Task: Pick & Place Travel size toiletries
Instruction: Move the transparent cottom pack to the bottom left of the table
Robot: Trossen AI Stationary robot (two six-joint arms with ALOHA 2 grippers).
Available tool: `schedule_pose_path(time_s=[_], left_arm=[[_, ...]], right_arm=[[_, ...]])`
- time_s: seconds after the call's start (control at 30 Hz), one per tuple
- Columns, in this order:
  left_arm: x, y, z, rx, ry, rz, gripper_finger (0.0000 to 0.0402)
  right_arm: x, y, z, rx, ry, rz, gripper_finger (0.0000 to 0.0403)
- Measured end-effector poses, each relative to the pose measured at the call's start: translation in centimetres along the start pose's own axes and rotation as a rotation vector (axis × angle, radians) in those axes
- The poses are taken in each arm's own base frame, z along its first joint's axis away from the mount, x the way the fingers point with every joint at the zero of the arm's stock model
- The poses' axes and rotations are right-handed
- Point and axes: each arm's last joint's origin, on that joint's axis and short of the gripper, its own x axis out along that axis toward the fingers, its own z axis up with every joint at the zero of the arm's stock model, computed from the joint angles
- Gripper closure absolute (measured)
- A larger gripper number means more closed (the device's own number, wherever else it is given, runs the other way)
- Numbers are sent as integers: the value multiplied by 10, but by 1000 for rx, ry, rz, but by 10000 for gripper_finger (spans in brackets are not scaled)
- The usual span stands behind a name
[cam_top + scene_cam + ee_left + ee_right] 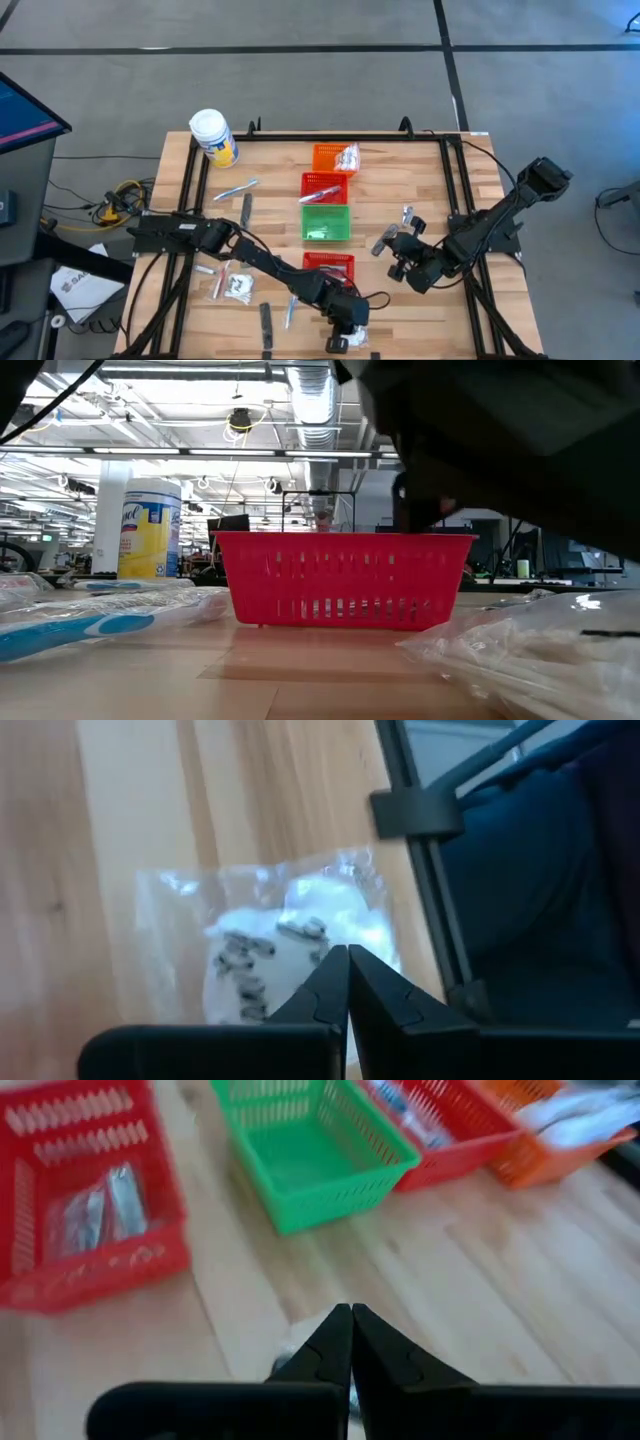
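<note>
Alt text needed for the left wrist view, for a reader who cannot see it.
The left pincer, shut and empty, points at a clear sachet with white contents and dark print lying flat on the wooden table. A black frame rail runs beside the sachet.

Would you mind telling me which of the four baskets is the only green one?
The green basket, third in the row from the orange basket, sitting between the two red baskets.
</note>
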Motion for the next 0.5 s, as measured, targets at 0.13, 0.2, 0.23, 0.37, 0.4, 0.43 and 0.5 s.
schedule_pose_path(time_s=[0.13, 0.2, 0.23, 0.37, 0.4, 0.43, 0.5], left_arm=[[2, -3, -4, -50, 25, 6, 401], [3, -6, -8, -79, 49, 25, 401], [3, -8, -10, -86, 57, 33, 401], [-2, -17, -10, -79, 20, 89, 401], [-4, -19, -8, -68, 3, 100, 401], [-7, -20, -7, -59, -8, 110, 401], [-9, -21, -6, -51, -13, 128, 401]], right_arm=[[0, -1, 0, -6, -11, -12, 402], [-2, 0, -1, -18, -11, -5, 402], [-3, 1, -2, -22, -11, 0, 402], [-6, 3, -3, -29, -19, 10, 402], [-7, 3, -4, -30, -24, 12, 402], [-7, 3, -4, -30, -25, 13, 402], [-8, 4, -4, -31, -26, 18, 402]])
